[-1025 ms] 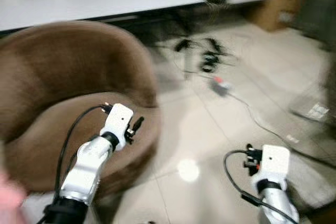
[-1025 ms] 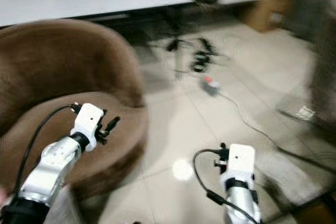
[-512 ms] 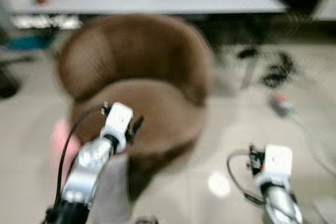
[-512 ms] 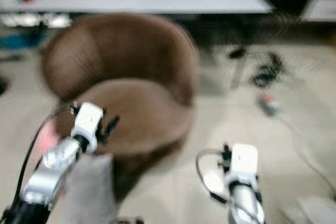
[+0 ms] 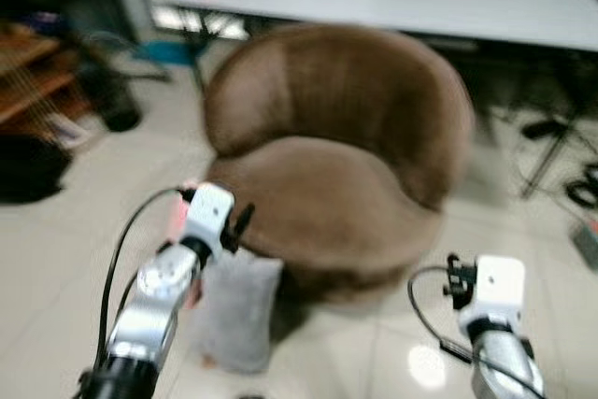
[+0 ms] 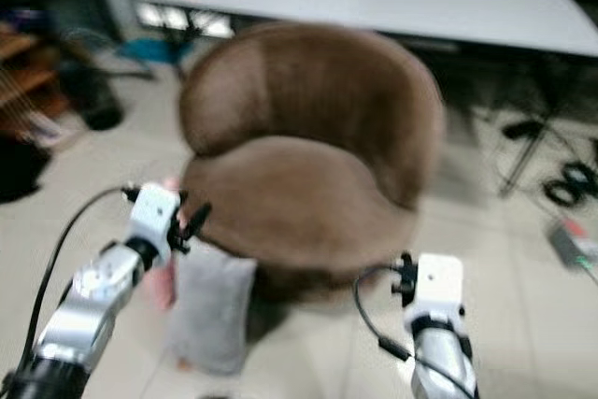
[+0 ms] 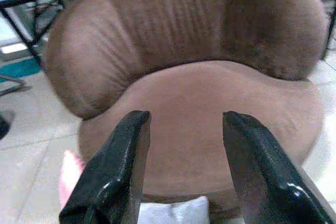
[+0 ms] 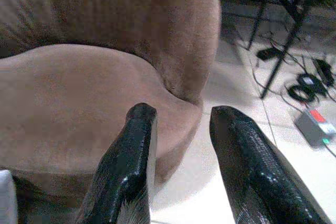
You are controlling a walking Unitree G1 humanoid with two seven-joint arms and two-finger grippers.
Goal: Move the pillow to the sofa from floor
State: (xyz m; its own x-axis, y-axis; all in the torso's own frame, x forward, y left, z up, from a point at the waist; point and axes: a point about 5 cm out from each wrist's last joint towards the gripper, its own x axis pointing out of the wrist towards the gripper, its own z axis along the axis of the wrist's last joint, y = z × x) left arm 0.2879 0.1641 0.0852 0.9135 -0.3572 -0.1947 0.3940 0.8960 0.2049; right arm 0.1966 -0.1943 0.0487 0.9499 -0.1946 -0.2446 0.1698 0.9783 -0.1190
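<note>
Robot faces round brown velvet armchair sofa [image 5: 341, 151], one light grey pillow [image 5: 239, 310] on the tiled floor [image 5: 75, 231] at its front.
The view has swung since a second ago, bringing the pillow fully into frame. Two claws show: the left claw [image 7: 181, 161] and right claw [image 8: 178, 156] both hang with fingers apart, holding nothing, the left by the seat's front edge, the right over the floor to the right of the sofa.
</note>
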